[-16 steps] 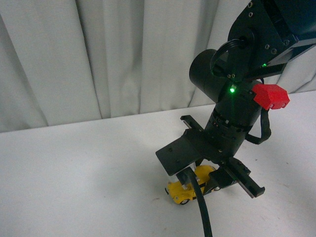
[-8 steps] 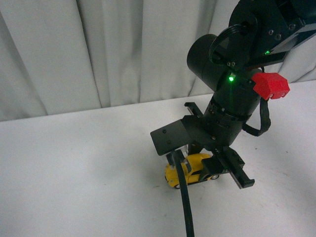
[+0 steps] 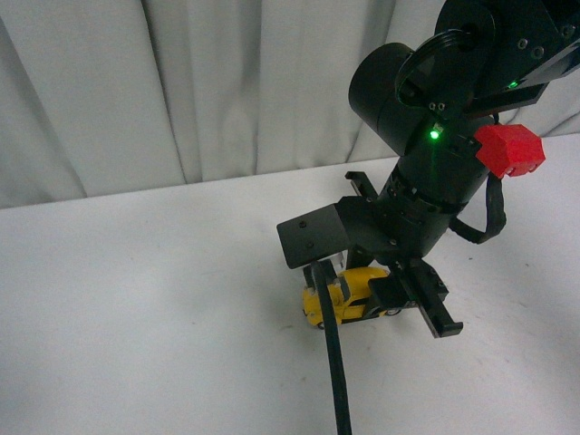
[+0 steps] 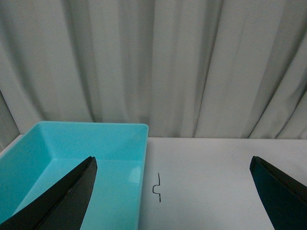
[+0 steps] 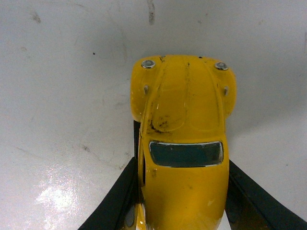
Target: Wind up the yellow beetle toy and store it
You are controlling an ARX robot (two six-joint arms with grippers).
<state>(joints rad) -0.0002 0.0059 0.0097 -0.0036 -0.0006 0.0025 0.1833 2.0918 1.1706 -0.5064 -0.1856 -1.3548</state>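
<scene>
On the bench (image 3: 136, 317), right tool (image 5: 183, 167) clamps the beetle (image 5: 184, 105) by its flanks — wheels down, likely for pull-back winding.

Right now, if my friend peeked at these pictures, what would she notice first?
Probably the yellow car on the white table, pinched at its sides by the right pincer of the big black arm. Next come the red block and the green light on that arm. The left wrist view shows a turquoise bin beyond the open left pincer.
</scene>
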